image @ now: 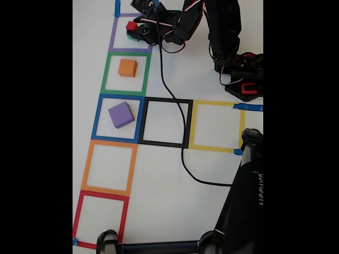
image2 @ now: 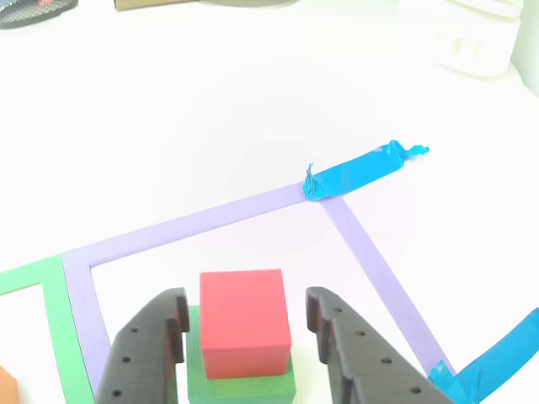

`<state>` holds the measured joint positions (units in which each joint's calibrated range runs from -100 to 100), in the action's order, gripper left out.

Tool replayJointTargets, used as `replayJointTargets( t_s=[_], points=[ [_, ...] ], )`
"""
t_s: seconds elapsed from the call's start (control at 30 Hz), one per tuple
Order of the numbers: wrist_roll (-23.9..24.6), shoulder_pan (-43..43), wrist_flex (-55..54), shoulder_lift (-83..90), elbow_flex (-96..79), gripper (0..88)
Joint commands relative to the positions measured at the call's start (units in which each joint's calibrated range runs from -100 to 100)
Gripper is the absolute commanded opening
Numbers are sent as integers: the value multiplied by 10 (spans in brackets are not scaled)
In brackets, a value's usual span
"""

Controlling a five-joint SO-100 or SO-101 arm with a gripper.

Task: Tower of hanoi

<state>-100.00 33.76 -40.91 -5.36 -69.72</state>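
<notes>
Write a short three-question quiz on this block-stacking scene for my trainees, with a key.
1. True or false: the red cube sits on top of the green cube.
2. In the fixed view, which tape square holds the purple cube? A) orange B) blue C) black
3. Fill in: the hand has one finger on each ____ of the red cube.

Key
1. True.
2. B; the orange cube lies in the green square.
3. Side; the fingers flank it with a visible gap, so the hand is open.
</notes>
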Motion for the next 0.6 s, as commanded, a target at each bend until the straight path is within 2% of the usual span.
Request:
replayJointTargets(
  t_s=[0.0, 0.13, 0.33, 0.4, 0.57],
  points=[
    [0, 9, 42, 75, 1, 203],
    [0, 7, 119, 158, -13, 238],
    [0, -28, 253, 325, -46, 241],
    [0, -43, 338, 400, -46, 220],
    [0, -84, 603, 582, -7, 100]
  ],
)
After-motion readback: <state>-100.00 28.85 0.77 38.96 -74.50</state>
